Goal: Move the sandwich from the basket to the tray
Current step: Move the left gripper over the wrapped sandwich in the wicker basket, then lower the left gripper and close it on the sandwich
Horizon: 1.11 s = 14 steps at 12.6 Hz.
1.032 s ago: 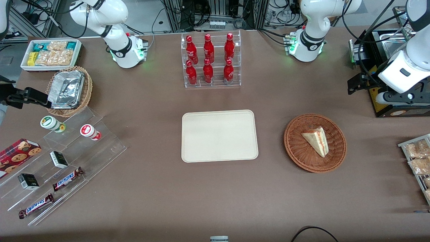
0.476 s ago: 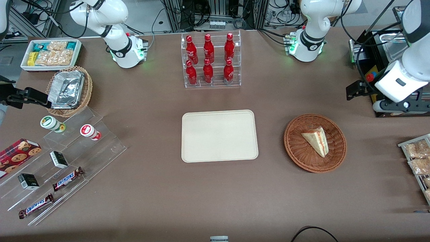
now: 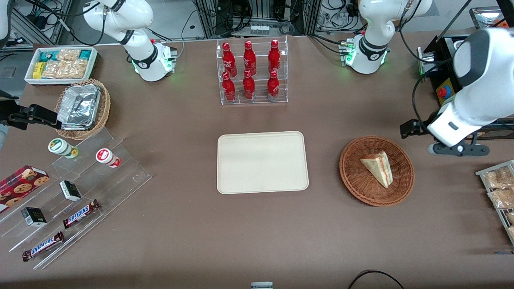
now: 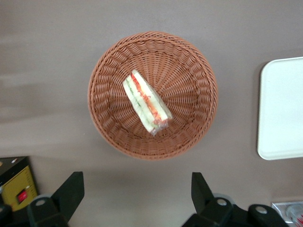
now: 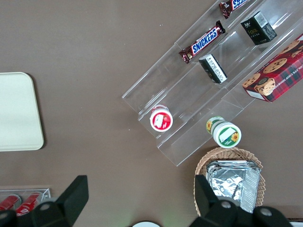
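The sandwich (image 3: 379,166), a pale wedge with red and green filling, lies in the reddish-brown wicker basket (image 3: 350,176). The cream tray (image 3: 261,162) sits bare mid-table, beside the basket toward the parked arm's end. My left gripper (image 3: 457,150) hangs above the table just outside the basket's rim, toward the working arm's end and slightly farther from the front camera. In the left wrist view the gripper (image 4: 136,185) is open with nothing between its fingers, the sandwich (image 4: 146,101) and basket (image 4: 189,61) ahead of it and a tray (image 4: 284,109) edge showing.
A black box with a red button (image 3: 443,92) stands close to the arm. A rack of snack packets (image 3: 500,188) sits at the working arm's end. A clear rack of red bottles (image 3: 253,72) stands farther from the front camera than the tray.
The left arm has swung from over the black box toward the basket and nearer the front camera. Sandwich, basket and tray have not moved.
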### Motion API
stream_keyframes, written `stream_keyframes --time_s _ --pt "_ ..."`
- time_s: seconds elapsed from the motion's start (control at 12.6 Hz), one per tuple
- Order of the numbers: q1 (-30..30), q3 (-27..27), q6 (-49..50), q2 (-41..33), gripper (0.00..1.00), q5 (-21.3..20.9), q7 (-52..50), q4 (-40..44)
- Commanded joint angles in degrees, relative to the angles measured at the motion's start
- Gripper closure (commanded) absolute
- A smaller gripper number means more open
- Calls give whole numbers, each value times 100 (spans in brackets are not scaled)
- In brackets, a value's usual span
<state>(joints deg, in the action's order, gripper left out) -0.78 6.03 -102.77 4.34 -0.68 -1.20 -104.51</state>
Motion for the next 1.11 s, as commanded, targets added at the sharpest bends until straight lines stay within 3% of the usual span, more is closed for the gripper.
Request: stream_keyframes --time_s 0.0,0.32,0.87,1.03 --pt "34 -22 -776 49 0 -72 -38 -639" --pt "34 -31 -1876 489 0 -99 -914 -1220" --pt "69 -22 -3037 392 0 -55 -4822 -1968" --pt "95 -22 -3362 392 0 -63 -5390 -2134"
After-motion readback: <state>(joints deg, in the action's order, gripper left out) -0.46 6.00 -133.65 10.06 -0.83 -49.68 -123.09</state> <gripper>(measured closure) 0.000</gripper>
